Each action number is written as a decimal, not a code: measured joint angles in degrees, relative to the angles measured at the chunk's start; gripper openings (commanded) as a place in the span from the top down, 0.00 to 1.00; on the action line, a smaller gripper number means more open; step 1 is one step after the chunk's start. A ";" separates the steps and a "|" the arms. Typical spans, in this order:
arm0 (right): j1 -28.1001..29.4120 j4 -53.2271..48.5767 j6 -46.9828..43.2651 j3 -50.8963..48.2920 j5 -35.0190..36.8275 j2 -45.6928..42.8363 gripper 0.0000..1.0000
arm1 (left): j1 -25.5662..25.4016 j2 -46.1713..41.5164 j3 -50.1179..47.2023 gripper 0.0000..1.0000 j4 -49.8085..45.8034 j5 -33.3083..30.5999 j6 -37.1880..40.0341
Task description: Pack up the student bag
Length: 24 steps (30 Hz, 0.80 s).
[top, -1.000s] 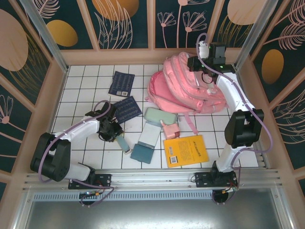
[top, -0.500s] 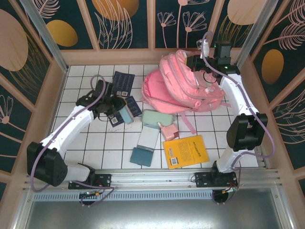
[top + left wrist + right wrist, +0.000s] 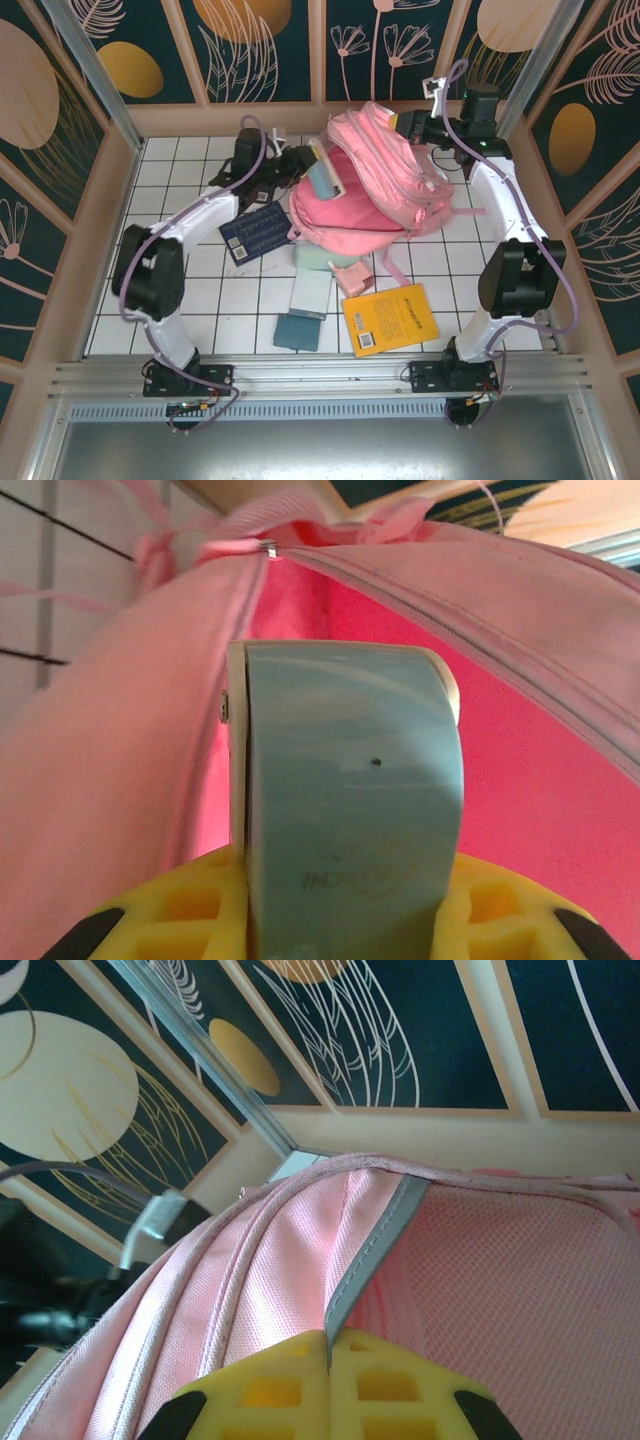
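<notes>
Dark notebook lay flat at left. Left gripper pinched blue-grey case, tilted at bag's open mouth. Bag sat slumped at rear centre-right of table, pink lining exposed. Yellow book lay in front of it. Right gripper, fingers pressed together, nipped bag's silver trim.

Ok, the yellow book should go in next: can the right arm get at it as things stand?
Probably not yet: the right gripper is shut on the trim of the student bag, holding it up. The yellow book lies uncovered on the tiles near that arm's base.
</notes>
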 measured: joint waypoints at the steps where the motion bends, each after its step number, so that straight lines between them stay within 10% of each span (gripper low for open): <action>1: -0.02 0.37 0.96 0.00 0.02 0.00 1.00 | -0.76 2.36 1.60 1.00 2.25 0.66 -1.07; 12: 0.15 11.85 15.41 -3.04 0.09 0.57 1.00 | -7.08 20.59 17.20 0.97 15.98 1.79 -12.57; 24: 1.33 16.37 21.55 0.07 4.90 6.49 1.00 | -10.73 47.52 57.79 0.48 3.89 -0.15 -14.16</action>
